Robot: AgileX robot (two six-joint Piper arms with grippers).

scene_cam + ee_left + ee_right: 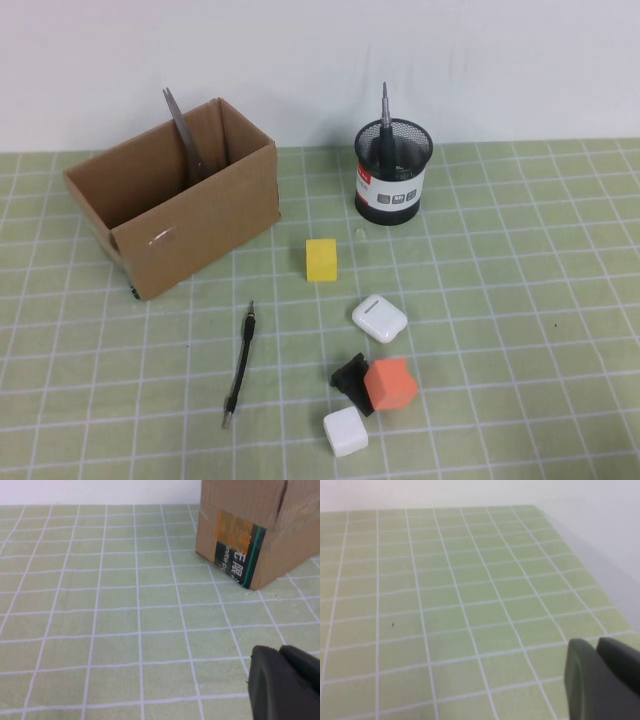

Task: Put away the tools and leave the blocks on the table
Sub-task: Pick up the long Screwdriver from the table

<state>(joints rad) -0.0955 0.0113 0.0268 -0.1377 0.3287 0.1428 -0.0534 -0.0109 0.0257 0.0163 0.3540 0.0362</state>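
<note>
Both grippers, left [280, 652] and right [595, 645], hung closed and empty over the table [520, 300]; scissors [185, 135] stood in the box [190, 220], pen [240, 365] lay loose.

Pen-like rod [239, 367] flat on table [520, 300]; blocks [321, 259] nearby.

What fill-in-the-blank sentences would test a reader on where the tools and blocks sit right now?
1. The scissors stand inside the ____ box.
2. The driver stands in the black mesh ____.
3. The thin black rod lies on the ____, not yet put away.
4. The block nearest the box is ____.
Neither arm shows in the high view; the left tool and right tool are shut, each above bare table.

Missing words: cardboard; cup; table; yellow
</note>
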